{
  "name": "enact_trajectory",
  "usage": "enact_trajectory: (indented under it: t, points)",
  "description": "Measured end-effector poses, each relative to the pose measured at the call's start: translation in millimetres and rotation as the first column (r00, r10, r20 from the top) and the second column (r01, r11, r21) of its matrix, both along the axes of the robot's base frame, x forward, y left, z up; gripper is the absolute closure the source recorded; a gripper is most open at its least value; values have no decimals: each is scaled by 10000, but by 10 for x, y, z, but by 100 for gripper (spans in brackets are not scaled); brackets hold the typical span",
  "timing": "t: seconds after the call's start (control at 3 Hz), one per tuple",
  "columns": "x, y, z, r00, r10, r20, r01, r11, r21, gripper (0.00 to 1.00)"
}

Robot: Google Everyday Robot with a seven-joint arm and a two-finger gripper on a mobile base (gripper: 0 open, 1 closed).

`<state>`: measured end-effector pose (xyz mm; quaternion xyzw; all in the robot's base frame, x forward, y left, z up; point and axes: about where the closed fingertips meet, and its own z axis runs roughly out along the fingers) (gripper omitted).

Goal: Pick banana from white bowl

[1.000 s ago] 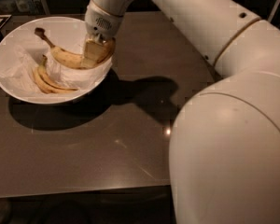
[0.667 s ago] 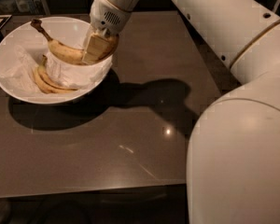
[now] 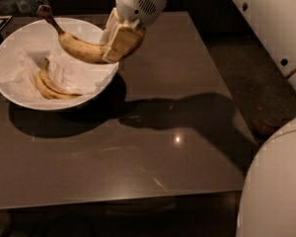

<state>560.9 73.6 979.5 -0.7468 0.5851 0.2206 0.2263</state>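
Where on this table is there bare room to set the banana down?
The table is bare between the white bowl and the near edge, and to its right. Crowded at the bowl: the gripper holds the banana over its right rim.

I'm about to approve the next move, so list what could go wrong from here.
1. The gripper holds the banana by one end only, with most of its length sticking out toward the stem, so it may pivot or slip free.
2. The gripper sits close above the white bowl at its right rim, so a low sideways move might clip it.
3. If dropped, the banana could land on the thinner bananas in the bowl.
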Motion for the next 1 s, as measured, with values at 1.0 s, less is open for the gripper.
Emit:
enact_trajectory:
  t: [1.0]
  points:
    - [-571, -636, 10, 9983, -271, -509, 304, 9974, 648, 100]
